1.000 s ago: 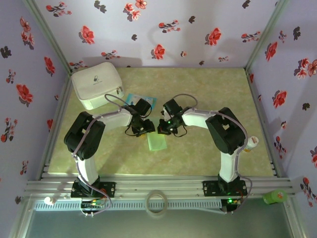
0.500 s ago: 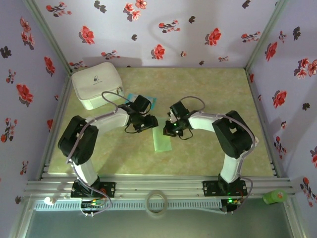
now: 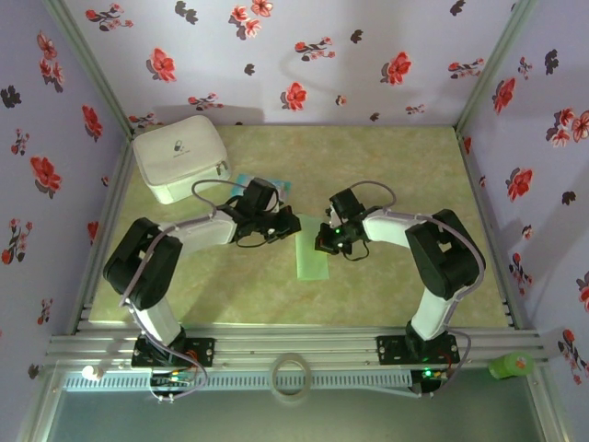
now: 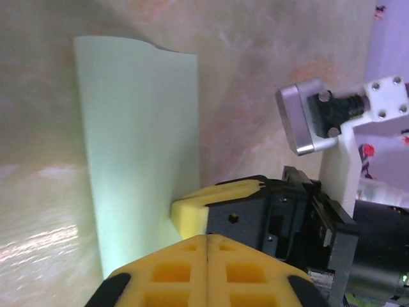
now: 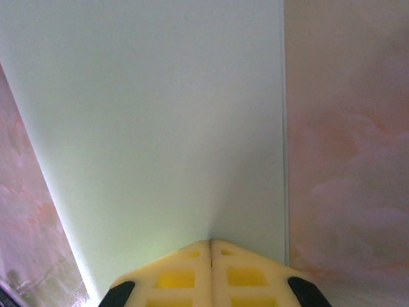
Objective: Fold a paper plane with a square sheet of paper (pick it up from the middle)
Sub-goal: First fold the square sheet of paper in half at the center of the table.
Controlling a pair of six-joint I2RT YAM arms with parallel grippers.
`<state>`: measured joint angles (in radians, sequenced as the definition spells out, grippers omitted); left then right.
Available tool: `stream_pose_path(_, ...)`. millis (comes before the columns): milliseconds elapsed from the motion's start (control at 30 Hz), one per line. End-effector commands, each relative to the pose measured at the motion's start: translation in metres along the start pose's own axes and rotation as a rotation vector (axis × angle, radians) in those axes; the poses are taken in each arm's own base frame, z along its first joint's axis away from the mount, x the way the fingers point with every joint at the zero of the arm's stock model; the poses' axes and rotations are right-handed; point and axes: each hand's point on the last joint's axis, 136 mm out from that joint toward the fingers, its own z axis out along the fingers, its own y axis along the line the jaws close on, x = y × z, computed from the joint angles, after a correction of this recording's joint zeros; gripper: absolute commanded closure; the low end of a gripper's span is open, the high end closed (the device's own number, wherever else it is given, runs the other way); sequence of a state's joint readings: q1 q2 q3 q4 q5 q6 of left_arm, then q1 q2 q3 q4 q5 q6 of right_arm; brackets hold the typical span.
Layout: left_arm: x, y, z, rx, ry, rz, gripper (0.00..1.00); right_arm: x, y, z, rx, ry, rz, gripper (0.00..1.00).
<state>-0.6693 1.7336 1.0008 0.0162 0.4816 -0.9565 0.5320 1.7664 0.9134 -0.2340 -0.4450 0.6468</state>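
Two grippers meet in the middle of the table (image 3: 396, 166). The square sheet of paper (image 3: 313, 264), folded into a long strip, lies flat there. The left gripper (image 3: 289, 225), at the paper's 11 o'clock, is squeezed tight on nothing. The right gripper (image 3: 321, 243), at 3 o'clock, is squeezed tight too, tips touching the paper.

left claw (image 4: 206, 238) closed, right claw (image 5: 209, 243) closed
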Motion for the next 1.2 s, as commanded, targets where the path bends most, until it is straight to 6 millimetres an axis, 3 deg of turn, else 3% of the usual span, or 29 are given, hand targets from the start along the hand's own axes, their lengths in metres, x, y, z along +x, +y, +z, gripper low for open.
stream_pose_path(0,0.007,-0.011,0.009,0.078,0.041,0.034,1.00,0.014,-0.039,0.004,0.144,0.027,0.071,1.00)
stream_pose_path(500,0.025,0.021,0.038,-0.016,0.133,0.073,1.00,0.014,-0.041,0.003,0.157,0.028,0.071,1.00)
stream_pose_path(1033,0.051,0.097,0.040,-0.226,0.175,0.096,1.00,0.022,-0.052,0.005,0.192,0.042,0.085,1.00)
stream_pose_path(1167,0.052,0.105,0.040,-0.252,0.178,0.084,1.00,0.025,-0.057,0.006,0.210,0.047,0.089,1.00)
